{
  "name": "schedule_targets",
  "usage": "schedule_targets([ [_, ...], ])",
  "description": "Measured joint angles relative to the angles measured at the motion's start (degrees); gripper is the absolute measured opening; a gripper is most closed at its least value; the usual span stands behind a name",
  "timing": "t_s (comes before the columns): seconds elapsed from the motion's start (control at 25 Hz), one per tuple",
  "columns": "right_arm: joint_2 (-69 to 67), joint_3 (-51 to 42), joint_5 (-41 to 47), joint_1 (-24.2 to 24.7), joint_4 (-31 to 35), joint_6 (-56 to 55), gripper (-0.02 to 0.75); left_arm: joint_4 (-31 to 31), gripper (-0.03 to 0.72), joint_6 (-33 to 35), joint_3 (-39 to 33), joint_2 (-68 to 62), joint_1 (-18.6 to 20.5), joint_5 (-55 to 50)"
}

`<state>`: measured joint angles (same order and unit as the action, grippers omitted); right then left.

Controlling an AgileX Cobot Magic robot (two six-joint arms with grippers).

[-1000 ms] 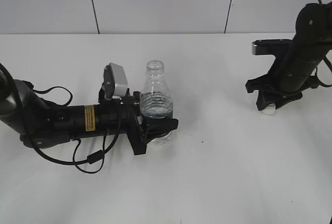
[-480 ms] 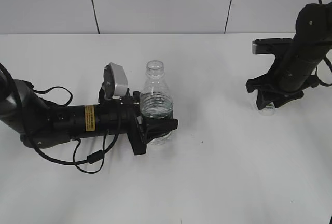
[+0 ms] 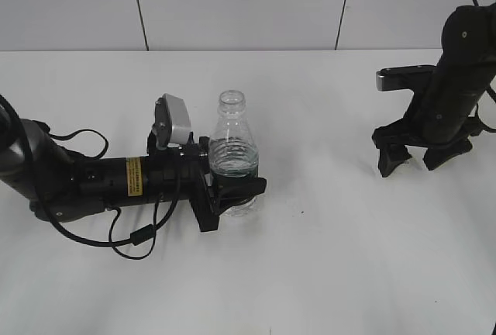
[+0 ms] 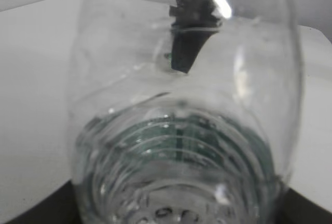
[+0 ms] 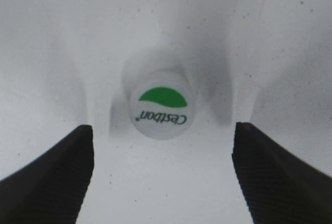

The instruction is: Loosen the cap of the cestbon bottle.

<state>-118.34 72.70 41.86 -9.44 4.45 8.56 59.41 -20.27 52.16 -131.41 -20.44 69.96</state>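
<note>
The cestbon bottle (image 3: 231,137) stands upright on the white table with its neck open and no cap on it. My left gripper (image 3: 232,192) lies low on the table and is shut on the bottle's lower body. The left wrist view is filled by the clear ribbed bottle (image 4: 181,130) with its dark green band. The cap (image 5: 161,111), white with a green segment and "Cestbon" print, lies top up on the table. My right gripper (image 5: 163,127) is open just above it, one finger on each side, not touching. In the exterior view my right gripper (image 3: 409,162) hovers at the right.
The white table (image 3: 333,257) ends at a pale panelled wall at the back. The left arm's black body and loose cables (image 3: 132,238) lie across the left of the table. The right arm (image 3: 457,79) stands at the right edge.
My right gripper has opened and shifted a little sideways, leaving the cap on the table. The left gripper and the bottle have not moved.
</note>
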Motion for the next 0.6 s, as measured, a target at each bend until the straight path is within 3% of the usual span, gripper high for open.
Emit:
schedule_targets([
  [0.24,0.00,0.00,3.28,0.00,-0.53,1.38,0.629,0.00,0.412,0.00,0.00,0.00,0.00,0.00],
  [0.48,0.87,0.00,4.29,0.00,-0.53,3.89,0.596,-0.20,0.559,-0.70,0.00,-0.31,0.00,-0.41],
  [0.6,1.98,0.00,3.77,0.00,-0.53,4.18,0.592,-1.13,0.582,-2.92,0.00,-0.33,0.00,-0.60],
])
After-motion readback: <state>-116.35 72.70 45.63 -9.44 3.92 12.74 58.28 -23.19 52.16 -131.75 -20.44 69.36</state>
